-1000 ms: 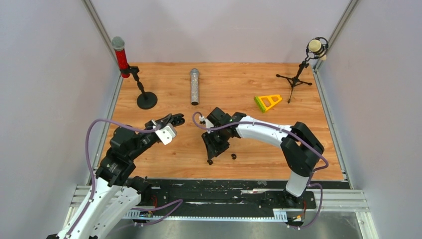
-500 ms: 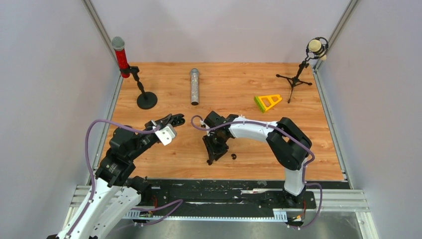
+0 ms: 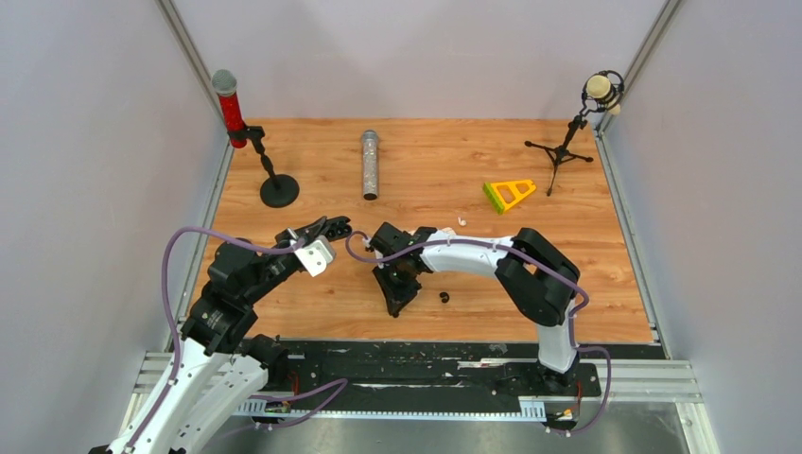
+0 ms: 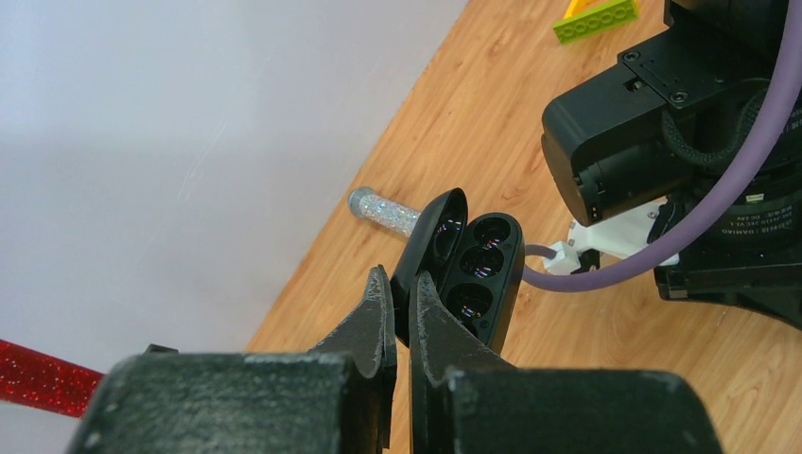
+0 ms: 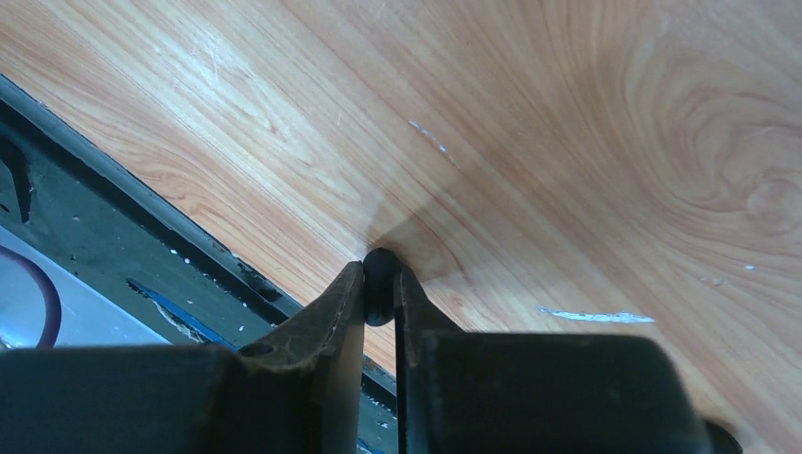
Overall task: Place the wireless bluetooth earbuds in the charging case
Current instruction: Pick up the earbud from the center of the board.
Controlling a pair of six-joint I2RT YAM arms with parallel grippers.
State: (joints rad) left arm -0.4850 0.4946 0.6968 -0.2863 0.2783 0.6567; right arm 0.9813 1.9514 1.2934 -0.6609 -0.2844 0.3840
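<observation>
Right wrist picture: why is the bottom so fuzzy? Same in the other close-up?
Right wrist view: the right tool, close to the lens, blurs; the table beyond is sharp. Left wrist view: left tool blurs too; the case's wells glint.

Black charging case (image 4: 478, 270) open; one black earbud (image 5: 380, 265) pinched in right claw (image 5: 380, 288); second black earbud (image 3: 444, 297) lying on desk (image 3: 567, 246).

Gap between held charging case (image 4: 473, 270) and right arm wrist (image 3: 392, 248) tight, purple cable (image 4: 553, 276) loops through it. Far side obstacles: red mic stand (image 3: 278, 191), silver mic (image 3: 369, 165), yellow-green brick (image 3: 508, 194), tripod mic (image 3: 566, 142). Near-right tabletop (image 3: 501, 307) passable, one loose black earbud (image 3: 444, 297).
</observation>
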